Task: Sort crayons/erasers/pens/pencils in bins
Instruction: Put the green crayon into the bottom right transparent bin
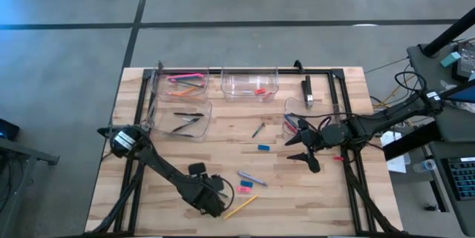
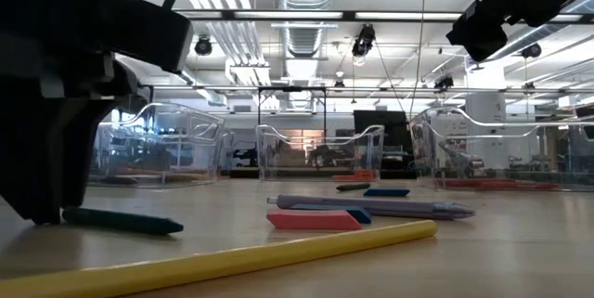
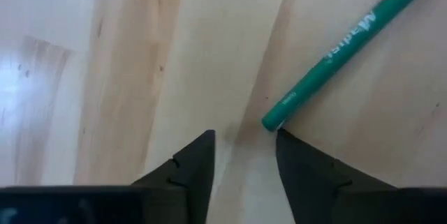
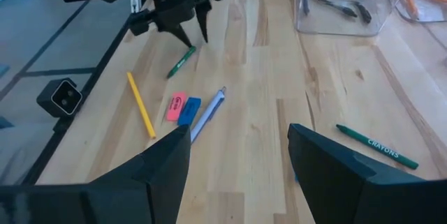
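Green crayon: we read white lettering along it.
Pencil beside the green crayon: plain yellow.
Erasers beside that pencil: one pink-red, one blue.
Pen by the erasers: pale grey-lilac, we think.
Table: light wood grain.

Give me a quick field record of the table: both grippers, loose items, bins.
left gripper: open, low over the wood at the table's near edge, fingertips beside the end of a green crayon, not gripping it
right gripper: open, empty, raised above the table's right side
loose near left gripper: yellow pencil, pink eraser, blue eraser, grey pen
loose mid-table: second green crayon
bins: along the far edge, some already holding sorted items
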Controlling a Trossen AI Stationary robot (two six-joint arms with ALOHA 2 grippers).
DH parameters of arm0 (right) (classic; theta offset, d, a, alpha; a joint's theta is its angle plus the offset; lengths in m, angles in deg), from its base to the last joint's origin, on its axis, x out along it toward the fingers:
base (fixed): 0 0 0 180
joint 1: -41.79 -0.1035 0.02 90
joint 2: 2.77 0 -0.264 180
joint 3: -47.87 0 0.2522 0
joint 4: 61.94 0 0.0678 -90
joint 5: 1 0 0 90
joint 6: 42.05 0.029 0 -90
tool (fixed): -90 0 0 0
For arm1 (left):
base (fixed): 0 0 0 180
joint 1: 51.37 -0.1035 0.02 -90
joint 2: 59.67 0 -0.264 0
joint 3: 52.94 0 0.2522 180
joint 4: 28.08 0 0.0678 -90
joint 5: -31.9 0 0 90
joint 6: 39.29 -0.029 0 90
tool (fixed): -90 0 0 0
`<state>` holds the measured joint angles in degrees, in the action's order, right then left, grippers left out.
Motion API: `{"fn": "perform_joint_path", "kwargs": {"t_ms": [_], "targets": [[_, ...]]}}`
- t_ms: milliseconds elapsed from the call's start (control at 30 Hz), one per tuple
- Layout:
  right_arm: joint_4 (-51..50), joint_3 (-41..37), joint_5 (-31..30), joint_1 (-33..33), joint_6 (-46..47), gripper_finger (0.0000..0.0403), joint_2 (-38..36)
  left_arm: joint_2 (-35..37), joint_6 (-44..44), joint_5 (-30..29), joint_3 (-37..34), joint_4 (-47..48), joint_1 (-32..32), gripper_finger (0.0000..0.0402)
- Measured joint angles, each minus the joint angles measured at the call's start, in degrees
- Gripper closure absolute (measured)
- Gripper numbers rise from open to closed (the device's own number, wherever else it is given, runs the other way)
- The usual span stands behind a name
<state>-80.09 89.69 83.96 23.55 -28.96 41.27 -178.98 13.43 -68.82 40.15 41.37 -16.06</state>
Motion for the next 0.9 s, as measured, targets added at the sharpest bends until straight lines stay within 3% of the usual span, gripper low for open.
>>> {"fn": "perform_joint_path", "kwargs": {"t_ms": [333, 700, 900], "targets": [[0.0, 0.0, -1.1, 0.0, -0.2, 0.0174, 0.0, 0.1, -2.4, -1.5, -0.1, -0.1, -0.4, 0.0395], [0.0, -0.1, -1.1, 0.0, -0.2, 0.0174, 0.0, 5.1, -6.4, -1.1, -0.2, 4.4, -0.7, 0.0385], [0.1, -0.1, -1.2, 0.0, -0.6, 0.0174, 0.0, 11.8, -7.2, -4.1, 1.7, -0.1, -0.5, 0.0383]]}}
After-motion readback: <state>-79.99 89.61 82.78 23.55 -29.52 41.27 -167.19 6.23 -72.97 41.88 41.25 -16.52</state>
